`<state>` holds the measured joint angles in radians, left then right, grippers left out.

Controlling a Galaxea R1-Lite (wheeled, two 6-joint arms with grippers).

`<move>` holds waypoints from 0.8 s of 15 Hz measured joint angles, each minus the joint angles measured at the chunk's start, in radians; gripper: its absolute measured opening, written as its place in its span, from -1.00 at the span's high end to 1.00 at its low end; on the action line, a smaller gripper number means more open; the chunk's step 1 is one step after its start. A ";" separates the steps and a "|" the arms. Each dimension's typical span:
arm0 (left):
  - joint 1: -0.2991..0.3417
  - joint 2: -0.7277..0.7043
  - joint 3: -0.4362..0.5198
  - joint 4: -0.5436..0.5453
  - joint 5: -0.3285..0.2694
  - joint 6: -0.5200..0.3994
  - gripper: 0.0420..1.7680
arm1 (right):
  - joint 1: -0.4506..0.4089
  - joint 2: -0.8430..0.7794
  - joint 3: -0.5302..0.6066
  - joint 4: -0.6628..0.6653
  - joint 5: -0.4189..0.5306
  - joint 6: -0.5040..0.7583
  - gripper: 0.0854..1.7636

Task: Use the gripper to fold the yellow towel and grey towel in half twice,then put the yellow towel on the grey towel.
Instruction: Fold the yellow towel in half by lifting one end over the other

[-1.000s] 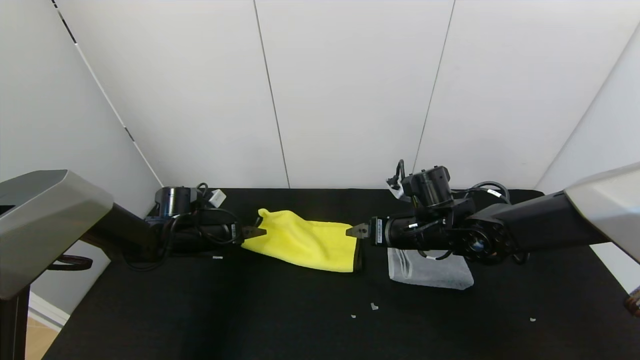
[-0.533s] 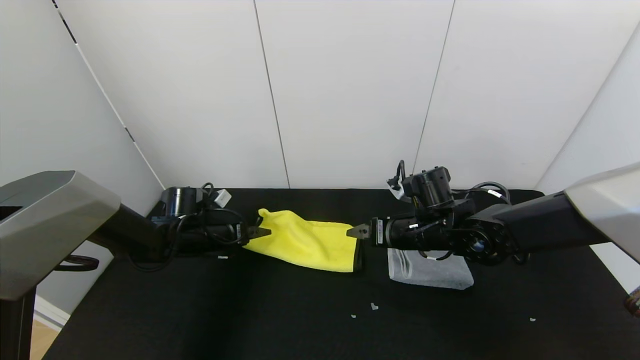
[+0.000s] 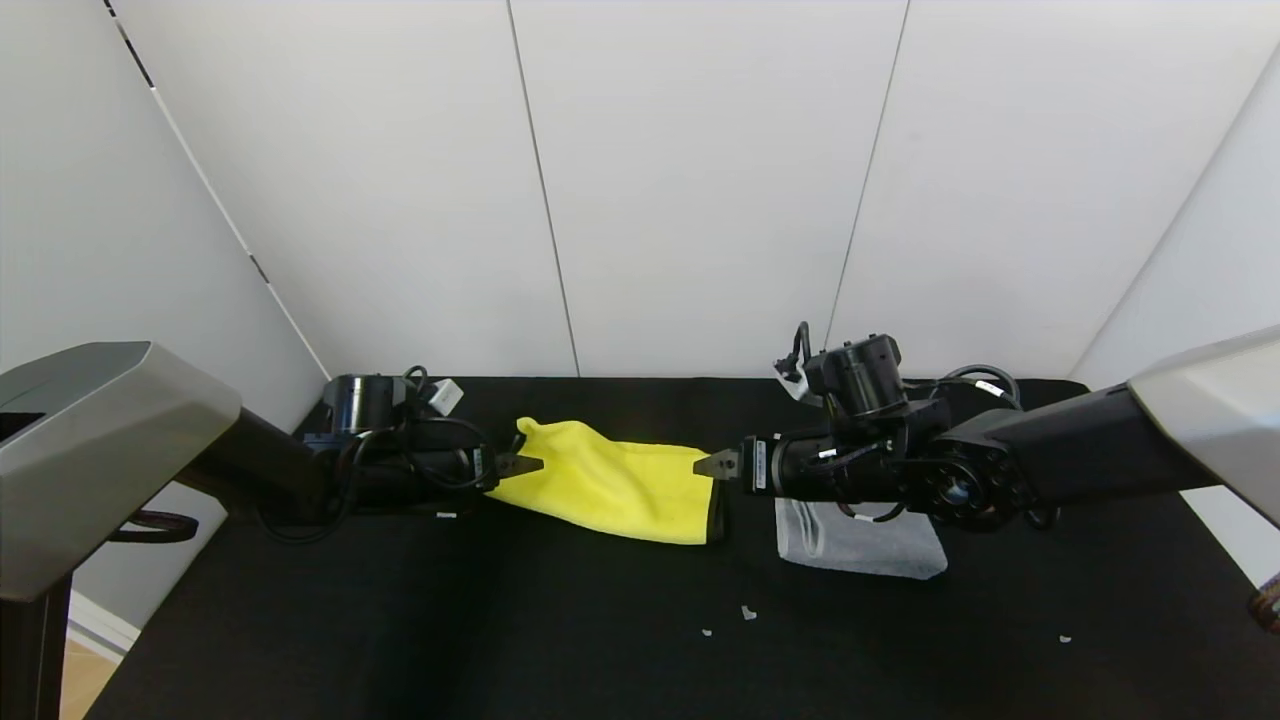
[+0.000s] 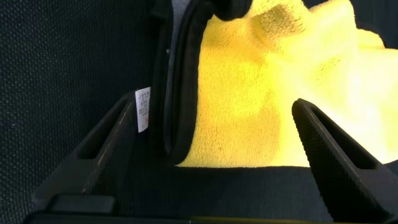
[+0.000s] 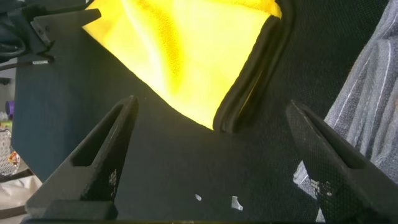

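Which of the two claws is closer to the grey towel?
The right gripper: its arm reaches over the grey towel. The left gripper is at the yellow towel's left end.

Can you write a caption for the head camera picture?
Open left gripper and right gripper flank the yellow towel; folded grey towel beside.

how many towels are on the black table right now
2. The bright yellow microfibre towel lies mid-table between the open left gripper and open right gripper. The folded grey terry towel lies to its right, partly under the right arm. None other shows.
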<state>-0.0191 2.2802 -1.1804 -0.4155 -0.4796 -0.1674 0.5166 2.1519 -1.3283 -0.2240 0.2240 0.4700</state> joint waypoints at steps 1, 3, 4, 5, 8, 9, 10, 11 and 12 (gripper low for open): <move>0.000 0.000 0.001 -0.001 0.000 0.000 -0.92 | 0.000 0.000 0.000 0.000 0.000 0.000 -0.92; 0.000 -0.002 0.002 0.001 0.001 0.000 -0.82 | 0.000 0.000 0.000 0.000 0.000 0.000 -0.92; 0.000 -0.002 0.003 0.002 0.002 0.000 -0.60 | 0.000 0.000 0.000 0.000 0.000 0.000 -0.92; -0.001 -0.002 0.003 0.002 0.002 0.000 -0.43 | 0.000 0.000 0.000 0.000 0.000 0.000 -0.92; -0.002 -0.001 0.004 0.002 0.005 0.006 0.00 | 0.000 0.000 -0.001 -0.001 0.000 0.000 -0.92; -0.003 -0.001 0.004 0.000 0.007 0.006 0.11 | 0.000 0.001 -0.001 -0.001 0.000 0.000 -0.92; -0.005 0.000 0.004 -0.001 0.006 0.006 0.35 | 0.000 0.001 -0.001 -0.001 0.000 0.000 -0.92; -0.005 0.000 0.005 -0.003 0.006 0.008 0.90 | 0.000 0.002 -0.001 -0.001 0.000 0.000 -0.92; -0.006 0.000 0.005 -0.004 0.006 0.008 0.89 | -0.001 0.002 -0.001 -0.001 0.000 0.000 -0.92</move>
<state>-0.0249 2.2798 -1.1753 -0.4194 -0.4732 -0.1591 0.5157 2.1543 -1.3291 -0.2255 0.2240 0.4700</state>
